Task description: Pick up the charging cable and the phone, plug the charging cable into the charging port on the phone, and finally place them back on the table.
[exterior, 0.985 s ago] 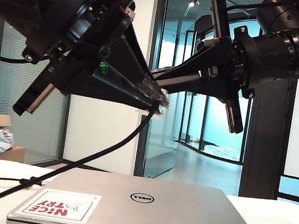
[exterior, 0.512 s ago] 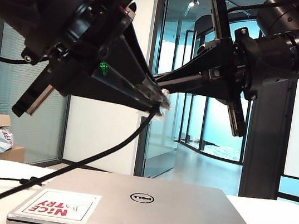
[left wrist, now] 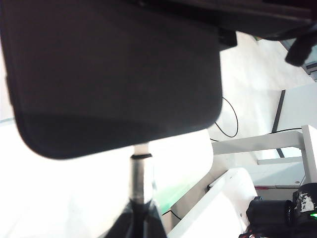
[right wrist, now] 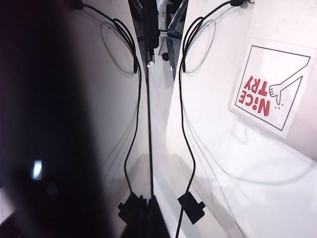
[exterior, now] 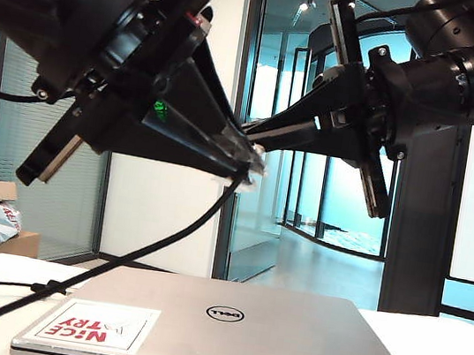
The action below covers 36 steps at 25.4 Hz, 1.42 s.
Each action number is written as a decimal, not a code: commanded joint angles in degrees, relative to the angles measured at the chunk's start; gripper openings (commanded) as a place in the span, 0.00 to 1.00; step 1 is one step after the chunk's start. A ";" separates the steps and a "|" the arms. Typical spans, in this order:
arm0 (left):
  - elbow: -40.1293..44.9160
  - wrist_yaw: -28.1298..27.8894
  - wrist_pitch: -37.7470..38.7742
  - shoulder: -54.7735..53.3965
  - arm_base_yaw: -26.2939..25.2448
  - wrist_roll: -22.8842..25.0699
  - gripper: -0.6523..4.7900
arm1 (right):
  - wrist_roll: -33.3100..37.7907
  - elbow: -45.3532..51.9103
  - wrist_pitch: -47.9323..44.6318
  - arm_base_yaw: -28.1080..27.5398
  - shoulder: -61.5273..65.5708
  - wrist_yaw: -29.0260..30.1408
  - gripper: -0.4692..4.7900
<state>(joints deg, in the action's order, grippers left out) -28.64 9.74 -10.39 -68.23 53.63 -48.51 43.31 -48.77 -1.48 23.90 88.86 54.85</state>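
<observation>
Charging cable (exterior: pixel 156 241) hanging from mid-air above the laptop (exterior: pixel 231 333), running down and left to the white table (exterior: pixel 460 354), little black tie (exterior: pixel 49 288) resting near the laptop's left edge. Plug tip (left wrist: pixel 140 171) clamped in the left gripper (exterior: pixel 252 164), jaws together on it, metal end just at the phone (left wrist: pixel 114 74) edge in the left wrist view; seated or merely touching, cannot tell. Phone held high at centre by the right gripper (exterior: pixel 257 131), jaws closed on the slab, glossy face (right wrist: pixel 64 124) mirroring the cable in the right wrist view. Both grippers meeting tip to tip above the laptop's far edge. Step in hand, by judgement: insertion of plug into charging port. Next move, likely: fine alignment and a straight push along the plug's axis, then lowering both to the table.
</observation>
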 commanded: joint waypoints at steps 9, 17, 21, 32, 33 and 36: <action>-0.17 -0.66 -2.16 0.11 -0.31 -0.15 0.11 | 0.02 -0.31 -3.43 0.24 -0.61 -0.39 0.08; -0.17 -0.66 -2.12 0.11 -0.31 -0.15 0.11 | 0.81 -0.31 -3.54 0.11 -1.03 -1.81 0.08; -0.17 -0.66 -2.12 0.13 -0.31 -0.15 0.11 | 0.81 -0.31 -3.67 -0.20 -1.49 -2.43 0.08; -0.17 -0.66 -2.12 0.13 -0.28 -0.15 0.11 | 1.29 -0.31 -3.54 -0.50 -1.51 -0.85 0.08; -0.17 -0.66 -2.12 0.13 -0.28 -0.15 0.11 | 1.36 -0.31 -3.52 -0.50 -1.51 -0.79 0.08; -0.17 -0.66 -2.12 0.13 -0.28 -0.15 0.11 | 1.75 -0.31 -3.52 -0.50 -1.51 -0.70 0.08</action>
<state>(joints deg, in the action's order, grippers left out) -28.64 9.21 -11.68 -68.20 53.43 -48.56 44.77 -48.75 -3.29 23.33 87.90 52.97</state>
